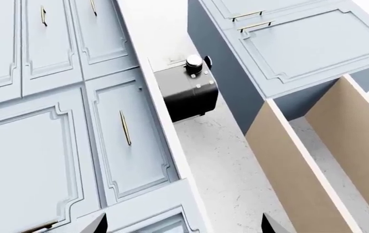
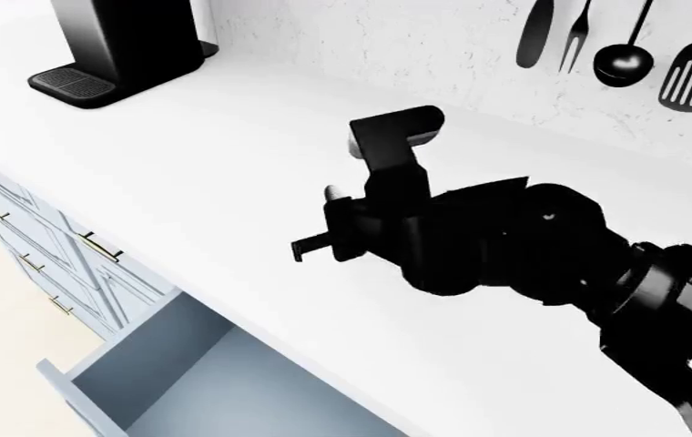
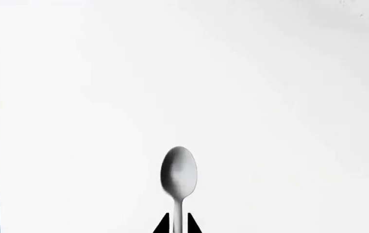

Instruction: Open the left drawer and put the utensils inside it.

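Note:
A grey spoon (image 3: 178, 174), one of the utensils, sticks out from my right gripper (image 3: 178, 225), which is shut on its handle above the white counter (image 3: 269, 97). In the head view my right arm and its gripper (image 2: 310, 248) hover over the counter (image 2: 200, 164), a little behind the left drawer (image 2: 139, 382). That drawer stands pulled out, and the part of its blue-grey box in view holds nothing. My left gripper (image 1: 184, 224) is open with nothing between its fingertips, facing pale blue cabinet fronts (image 1: 126, 128). It does not show in the head view.
A black coffee machine (image 2: 127, 45) stands at the counter's back left. Several black utensils (image 2: 619, 45) hang on the wall at the back right. Closed fronts with brass handles (image 2: 97, 246) lie left of the open drawer. Beside the cabinets are a black box (image 1: 188, 92) and wooden panels (image 1: 301, 160).

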Motion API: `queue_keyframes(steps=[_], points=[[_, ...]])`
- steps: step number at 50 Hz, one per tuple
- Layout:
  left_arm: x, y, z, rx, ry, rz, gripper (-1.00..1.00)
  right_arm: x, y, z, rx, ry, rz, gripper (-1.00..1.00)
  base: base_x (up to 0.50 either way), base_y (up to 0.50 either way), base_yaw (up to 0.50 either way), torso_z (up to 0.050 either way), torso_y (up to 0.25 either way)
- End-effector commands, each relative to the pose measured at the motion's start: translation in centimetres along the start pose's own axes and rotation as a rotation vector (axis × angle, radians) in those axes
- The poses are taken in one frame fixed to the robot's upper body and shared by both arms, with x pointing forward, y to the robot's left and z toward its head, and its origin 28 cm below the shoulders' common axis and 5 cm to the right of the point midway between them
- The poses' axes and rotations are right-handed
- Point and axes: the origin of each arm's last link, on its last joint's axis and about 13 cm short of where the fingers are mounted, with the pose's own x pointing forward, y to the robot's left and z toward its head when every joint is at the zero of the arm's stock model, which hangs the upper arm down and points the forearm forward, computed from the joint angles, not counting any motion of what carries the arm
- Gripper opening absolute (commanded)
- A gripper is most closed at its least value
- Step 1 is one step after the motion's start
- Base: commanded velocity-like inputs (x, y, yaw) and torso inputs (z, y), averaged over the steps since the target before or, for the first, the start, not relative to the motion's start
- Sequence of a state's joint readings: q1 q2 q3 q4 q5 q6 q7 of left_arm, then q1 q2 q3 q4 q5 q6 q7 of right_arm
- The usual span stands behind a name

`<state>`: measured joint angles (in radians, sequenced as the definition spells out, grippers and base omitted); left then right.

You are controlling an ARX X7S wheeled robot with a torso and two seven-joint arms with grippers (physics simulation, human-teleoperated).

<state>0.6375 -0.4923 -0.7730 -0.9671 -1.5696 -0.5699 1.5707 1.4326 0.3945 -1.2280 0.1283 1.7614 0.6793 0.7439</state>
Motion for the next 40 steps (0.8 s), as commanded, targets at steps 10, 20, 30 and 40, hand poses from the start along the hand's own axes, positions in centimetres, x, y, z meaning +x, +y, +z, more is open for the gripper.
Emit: queue_keyframes(steps=[10,20,30,40], points=[[0.0,0.2,-0.2,-0.005,0.003,0.005,1.00,-8.7,2.0,-3.8,-0.256,0.019,0.178,-1.00,0.00,0.00,0.00,0.000,0.000],[0.0,0.1,-0.1,-0.006,0.003,0.005,1.00,-9.8,3.4,-4.3,-0.385,0.005,0.351,-1.00,0.00,0.00,0.00,0.000,0.000],[0.1,0.3,-0.3,-0.014,0.002,0.010,1.00,-7.7,4.7,-4.7,-0.440,0.026,0.418,-1.00,0.00,0.00,0.00,0.000,0.000],[0.1,0.3,-0.2,-0.019,-0.002,0.008,1.00,-4.1,5.7,-4.5,-0.461,0.062,0.423,-1.00,0.00,0.00,0.00,0.000,0.000]])
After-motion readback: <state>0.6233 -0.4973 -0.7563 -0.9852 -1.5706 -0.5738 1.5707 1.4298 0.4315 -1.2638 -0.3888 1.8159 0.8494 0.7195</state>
